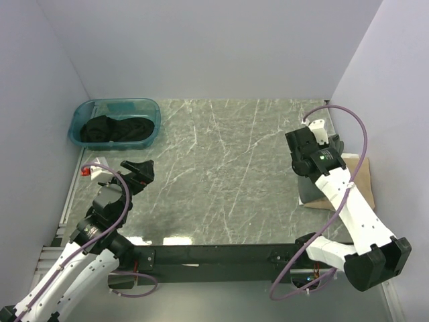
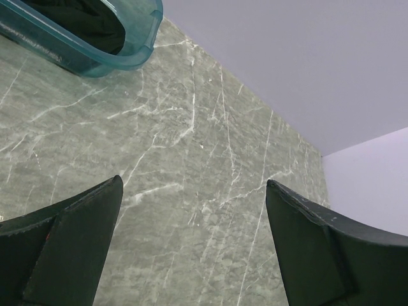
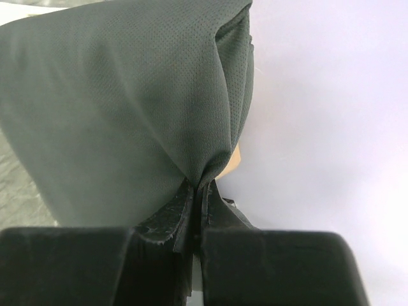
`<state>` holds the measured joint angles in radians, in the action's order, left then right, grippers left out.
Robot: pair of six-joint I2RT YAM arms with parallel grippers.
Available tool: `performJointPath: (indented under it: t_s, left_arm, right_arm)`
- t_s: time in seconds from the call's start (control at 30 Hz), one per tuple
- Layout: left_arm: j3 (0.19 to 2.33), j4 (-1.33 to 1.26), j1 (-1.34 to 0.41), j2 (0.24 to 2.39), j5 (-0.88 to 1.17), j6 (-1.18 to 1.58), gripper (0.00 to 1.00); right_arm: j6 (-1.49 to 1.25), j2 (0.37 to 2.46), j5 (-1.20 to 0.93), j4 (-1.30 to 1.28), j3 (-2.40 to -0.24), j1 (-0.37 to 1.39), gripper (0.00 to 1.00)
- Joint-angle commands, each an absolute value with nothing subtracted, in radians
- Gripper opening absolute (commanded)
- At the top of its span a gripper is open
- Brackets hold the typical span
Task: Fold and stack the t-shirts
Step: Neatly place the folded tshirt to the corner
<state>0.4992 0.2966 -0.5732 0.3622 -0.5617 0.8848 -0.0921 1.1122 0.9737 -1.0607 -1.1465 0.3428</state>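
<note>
A dark grey-olive t-shirt (image 3: 127, 95) hangs bunched from my right gripper (image 3: 199, 186), which is shut on a pinch of its cloth. From above, that gripper (image 1: 303, 151) is at the table's right side, with the grey shirt (image 1: 312, 193) partly over a tan t-shirt (image 1: 356, 178) by the right wall. A sliver of tan (image 3: 236, 159) shows behind the grey cloth. Black t-shirts (image 1: 114, 129) lie heaped in the tub. My left gripper (image 1: 139, 172) hovers at the table's left, open and empty (image 2: 194, 185) over bare marble.
A teal plastic tub (image 1: 149, 107) stands at the back left corner, seen also in the left wrist view as the tub (image 2: 137, 44). The grey-green marble table (image 1: 228, 168) is enclosed by pale walls on three sides. A small red-and-white part of my left gripper's camera mount shows at the left edge.
</note>
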Motion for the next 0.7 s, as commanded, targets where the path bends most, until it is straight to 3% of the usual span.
performJointPath:
  t_s: [0.0,0.17,0.67]
  left_arm:
    - [0.495,0.261,-0.577,0.348,-0.549,0.868,0.99]
    - [0.494,0.268,-0.577,0.342,-0.560,0.870,0.99]
    - [0.491,0.299,-0.589,0.302,-0.597,0.899,1.00]
  right_arm:
    - [-0.008,1.100,0.990,-0.951,-1.123,0.272,0.00]
    - [0.098,1.143,0.979,-0.755,-1.062,0.167,0.00]
    - [0.137,1.319,1.023,-0.577,-1.042,-0.064,0.00]
